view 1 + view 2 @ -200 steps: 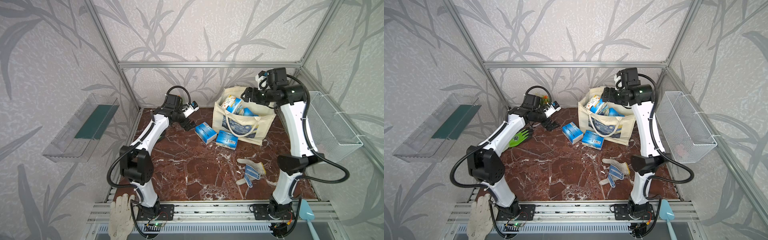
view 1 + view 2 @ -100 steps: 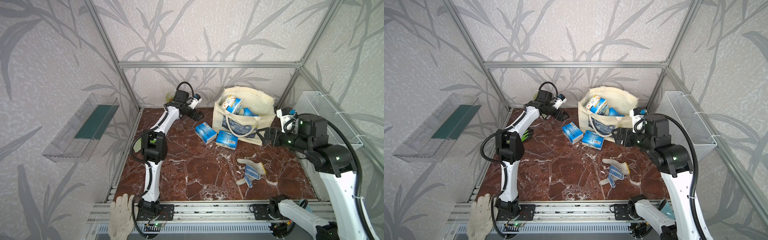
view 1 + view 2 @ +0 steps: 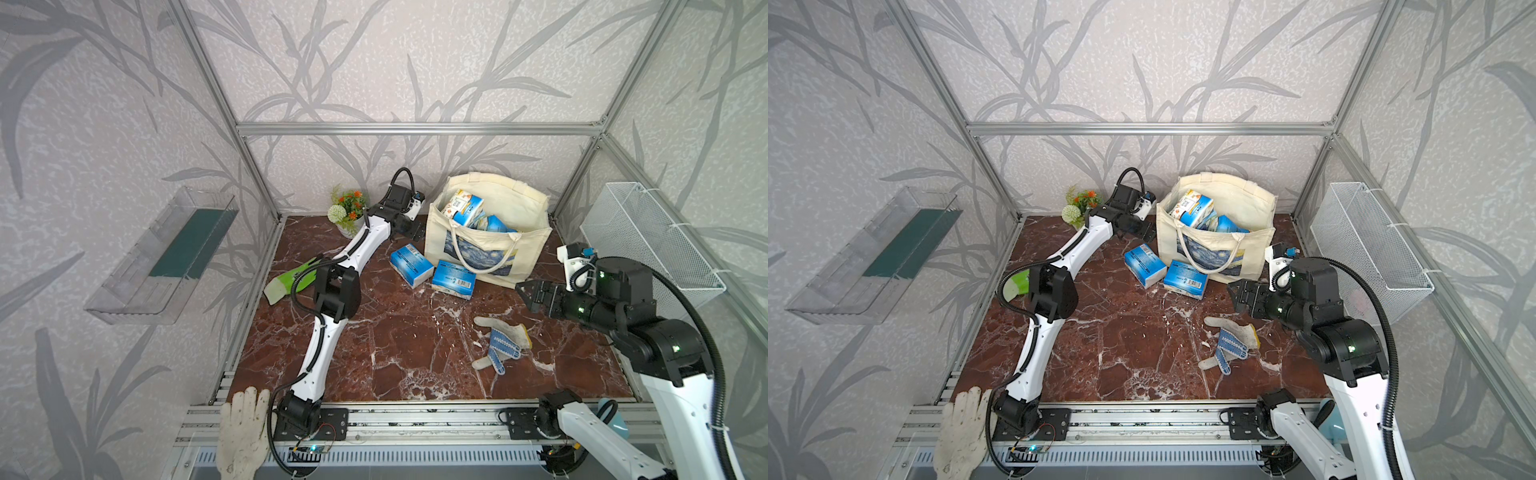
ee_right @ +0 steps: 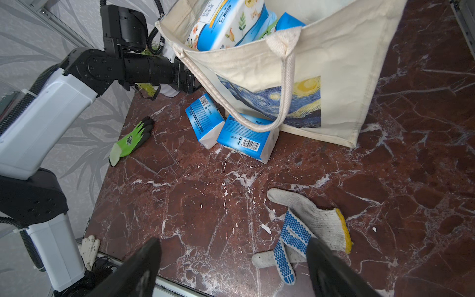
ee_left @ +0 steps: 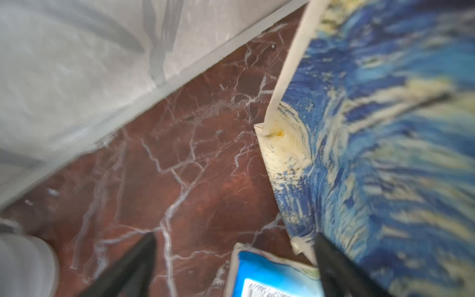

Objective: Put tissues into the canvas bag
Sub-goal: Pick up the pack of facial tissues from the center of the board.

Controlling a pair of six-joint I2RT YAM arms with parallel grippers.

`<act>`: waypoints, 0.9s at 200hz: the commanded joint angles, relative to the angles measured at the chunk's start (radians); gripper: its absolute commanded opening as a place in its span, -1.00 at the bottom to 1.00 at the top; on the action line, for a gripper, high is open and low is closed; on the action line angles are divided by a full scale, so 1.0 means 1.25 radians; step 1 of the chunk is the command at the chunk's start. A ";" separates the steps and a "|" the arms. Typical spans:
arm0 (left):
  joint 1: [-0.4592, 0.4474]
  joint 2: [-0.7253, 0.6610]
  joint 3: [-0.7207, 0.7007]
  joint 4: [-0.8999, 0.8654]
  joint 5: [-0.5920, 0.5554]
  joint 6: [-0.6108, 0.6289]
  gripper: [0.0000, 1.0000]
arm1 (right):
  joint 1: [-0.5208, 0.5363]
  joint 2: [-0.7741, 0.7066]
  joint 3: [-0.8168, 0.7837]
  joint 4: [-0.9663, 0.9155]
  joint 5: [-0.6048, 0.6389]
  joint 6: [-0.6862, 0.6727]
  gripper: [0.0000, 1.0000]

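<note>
The cream canvas bag [image 3: 528, 253] [image 3: 1254, 245] [image 4: 347, 64] stands at the back right with its mouth open and several tissue packs [image 3: 463, 206] [image 3: 1192, 205] [image 4: 228, 23] inside. Two more blue tissue packs [image 3: 411, 259] [image 3: 454, 279] [image 4: 204, 119] [image 4: 246, 137] lie on the marble against its front left corner. My left gripper [image 3: 417, 237] [image 3: 1148, 235] [image 5: 235, 246] is open beside the bag's left side; a pack corner [image 5: 270, 275] lies between its fingers, and the bag's print [image 5: 385, 128] fills the right part of that view. My right gripper [image 3: 524, 291] [image 3: 1235, 293] [image 4: 234, 257] hangs open and empty right of the packs.
A white-and-blue dotted glove [image 3: 500, 345] [image 4: 305, 223] lies below the right gripper. A green glove [image 3: 291, 278] [image 4: 131, 140] lies at the left edge, a flower pot [image 3: 349, 208] in the back corner. A wire mesh basket [image 3: 648, 237] hangs on the right wall.
The right arm has swung from over the bag's mouth down to the front right of the bag. The left arm has stretched back and right toward the bag's left side.
</note>
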 commanded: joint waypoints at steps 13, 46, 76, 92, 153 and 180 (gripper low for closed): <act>0.006 0.033 0.044 -0.063 -0.056 -0.017 0.72 | 0.000 -0.006 -0.023 0.007 -0.010 0.008 0.77; 0.001 0.036 0.032 -0.068 -0.096 -0.023 0.75 | 0.001 -0.009 -0.041 0.020 -0.017 0.012 0.77; 0.006 0.028 -0.003 -0.072 -0.090 -0.040 0.75 | 0.000 -0.012 -0.060 0.035 -0.026 0.015 0.77; 0.003 0.022 -0.025 -0.062 -0.086 -0.035 0.76 | 0.000 -0.011 -0.065 0.040 -0.029 0.015 0.77; 0.006 -0.009 -0.102 -0.058 -0.082 -0.008 0.77 | 0.000 -0.018 -0.085 0.052 -0.037 0.017 0.77; 0.007 -0.062 -0.191 -0.027 -0.070 0.012 0.76 | 0.000 -0.018 -0.085 0.051 -0.038 0.016 0.77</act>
